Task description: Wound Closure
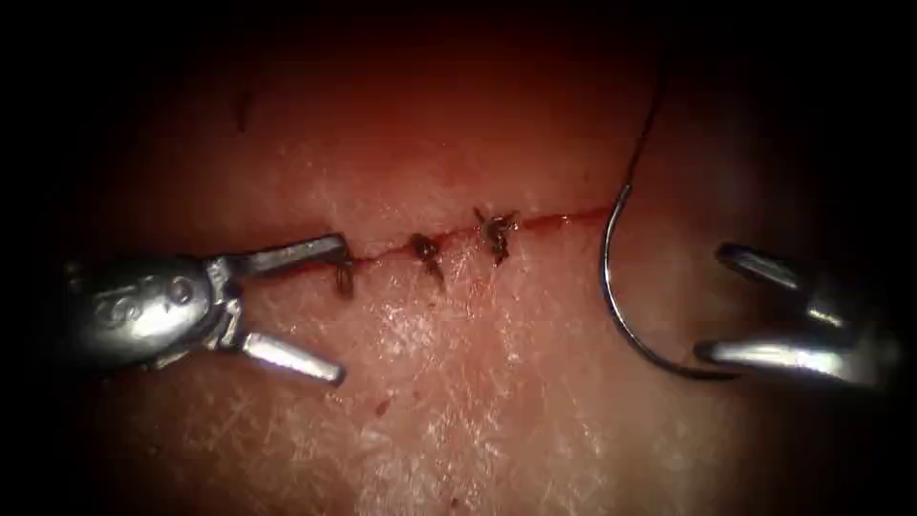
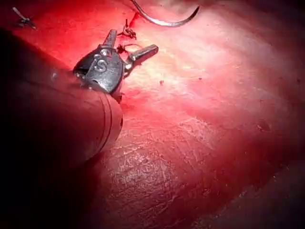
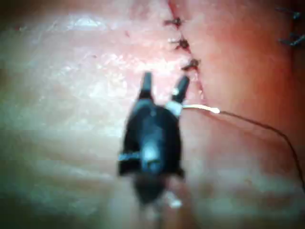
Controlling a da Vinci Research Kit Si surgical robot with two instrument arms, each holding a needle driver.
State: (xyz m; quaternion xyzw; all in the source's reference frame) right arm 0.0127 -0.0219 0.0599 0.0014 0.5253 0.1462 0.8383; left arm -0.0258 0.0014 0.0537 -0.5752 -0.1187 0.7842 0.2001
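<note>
Along the cut [image 1: 458, 239] I count three tied knots [image 1: 425, 250], so the stretch to the picture's left of the needle looks closed while the short red stretch toward the right end looks unstitched; that, I judge, is why the needle [image 1: 616, 306] lies there, at the right end of the cut, on the tissue [image 1: 458, 401] and not in it as far as I can see; its thread [image 1: 648, 124] runs from the upper end up and away across the surface.

My left tool [image 1: 330, 311] sits at the left end of the cut with jaws spread wide and holding nothing; its upper jaw lies along the cut line, touching or just over the leftmost knot, I cannot tell which.

My right tool [image 1: 731, 306] also stands with jaws apart and grips nothing; the lower jaw is touching or just beside the needle's lower end, the upper jaw well clear.

Below the cut the tissue is broad and bare, giving both tools room; above it the thread crosses, and the knots crowd the left tool's tip.
</note>
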